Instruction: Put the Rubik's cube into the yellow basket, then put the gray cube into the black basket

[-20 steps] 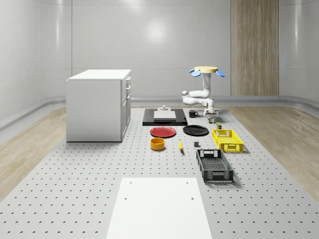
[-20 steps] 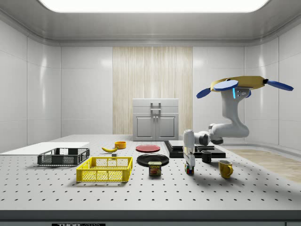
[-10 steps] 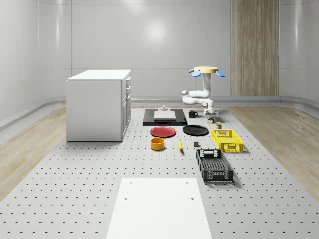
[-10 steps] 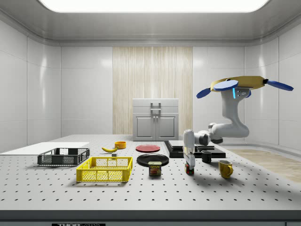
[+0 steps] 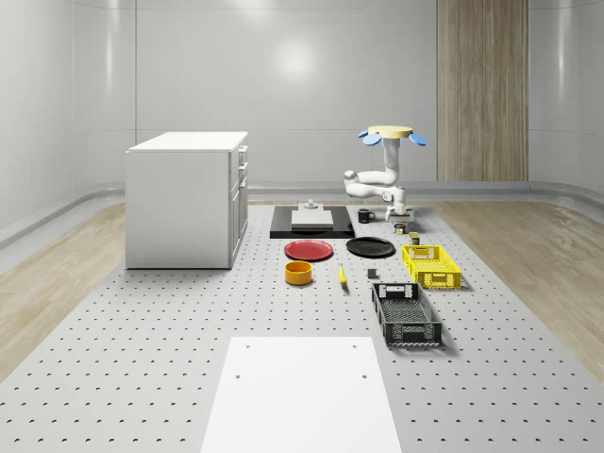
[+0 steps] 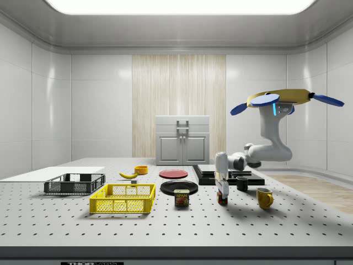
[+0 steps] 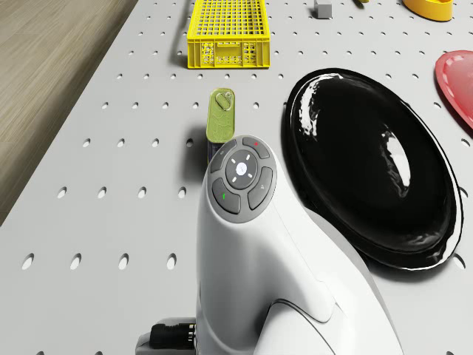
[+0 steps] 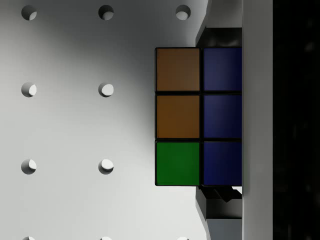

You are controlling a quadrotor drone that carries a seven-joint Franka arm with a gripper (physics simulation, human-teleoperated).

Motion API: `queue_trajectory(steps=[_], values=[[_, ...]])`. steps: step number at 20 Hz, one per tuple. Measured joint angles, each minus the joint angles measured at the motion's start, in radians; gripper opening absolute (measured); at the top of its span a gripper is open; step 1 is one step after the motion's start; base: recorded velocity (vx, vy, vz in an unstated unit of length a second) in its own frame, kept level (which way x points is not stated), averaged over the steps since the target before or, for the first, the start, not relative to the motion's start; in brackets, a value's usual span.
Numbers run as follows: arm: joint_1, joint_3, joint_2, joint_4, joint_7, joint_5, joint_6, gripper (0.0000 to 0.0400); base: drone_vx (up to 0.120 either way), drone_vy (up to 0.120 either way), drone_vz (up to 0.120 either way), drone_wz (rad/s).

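Right of centre in the side view, the hovering drone (image 6: 281, 99) is lowering nothing visibly, its end effector (image 6: 222, 194) gripping the Rubik's cube (image 8: 198, 116) just above the worktop (image 6: 176, 226).

Can (image 6: 181, 197) stands between basket (image 6: 123, 198) and Rubik's cube (image 6: 222, 199)

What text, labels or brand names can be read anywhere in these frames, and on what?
"SPAM": on the front of the can standing on the table between the yellow basket and the gripper, in the side view.
A strip of lettering at the side view's lower edge, on the table's front: too small to read.
Nothing else carries writing.
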Motion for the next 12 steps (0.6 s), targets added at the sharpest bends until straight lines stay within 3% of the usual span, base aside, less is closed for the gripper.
queue_trajectory(steps=[2, 6, 10, 12], values=[[-0.001, 0.0, -0.004, 0.0, 0.001, 0.002, 0.003, 0.0325, 0.0, 0.0, 0.04, 0.0], [-0.003, 0.001, -0.011, 0.001, 0.003, 0.005, 0.01, 0.0325, 0.0, 0.0, 0.12, 0.0], [-0.004, 0.022, -0.016, -0.003, 0.005, 0.025, 0.008, 0.0325, 0.0, 0.0, 0.01, 0.0], [-0.004, 0.038, -0.019, -0.006, 0.007, 0.042, 0.005, 0.0325, 0.0, 0.0, 0.08, 0.0]])
